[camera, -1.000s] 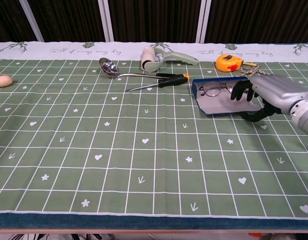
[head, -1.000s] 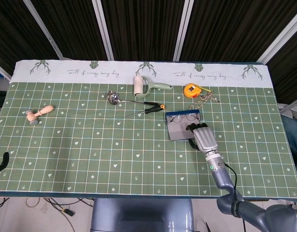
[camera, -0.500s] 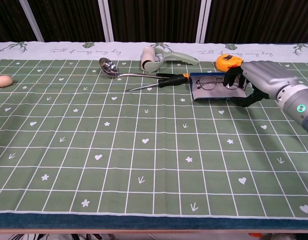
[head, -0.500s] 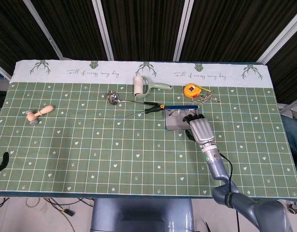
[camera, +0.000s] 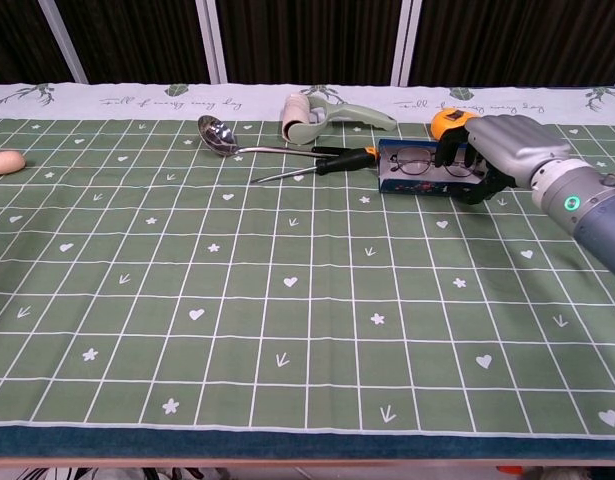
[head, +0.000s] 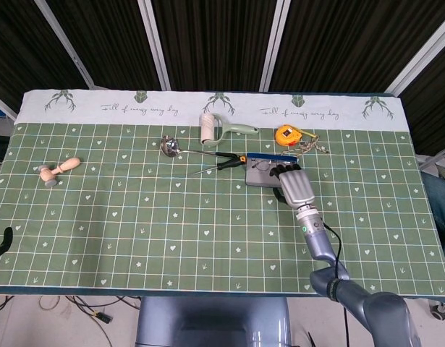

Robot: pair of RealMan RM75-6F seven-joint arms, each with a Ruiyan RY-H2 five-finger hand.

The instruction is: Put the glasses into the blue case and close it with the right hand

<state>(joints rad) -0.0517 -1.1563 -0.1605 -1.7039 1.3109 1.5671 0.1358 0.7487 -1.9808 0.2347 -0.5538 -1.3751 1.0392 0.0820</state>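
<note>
The right robot hand (camera: 497, 145) grips the grey lid of the blue case (camera: 419, 170), its dark fingertips (camera: 449, 152) curled over the lid's edge — the lid stands partly raised, tilted toward the case's blue back wall. The glasses (camera: 415, 160) lie inside the case; the chest view shows both lenses, while in the head view the robot hand (head: 297, 186) covers much of the case (head: 262, 172) and only a bit of frame is visible. How far the thumb reaches under the lid cannot be told. An orange tape measure (camera: 453, 124) sits just behind the hand, partly hidden. The left robot hand appears only at the far left edge of the head view. Everything rests on the green-clothed desk (camera: 237, 300).
</note>
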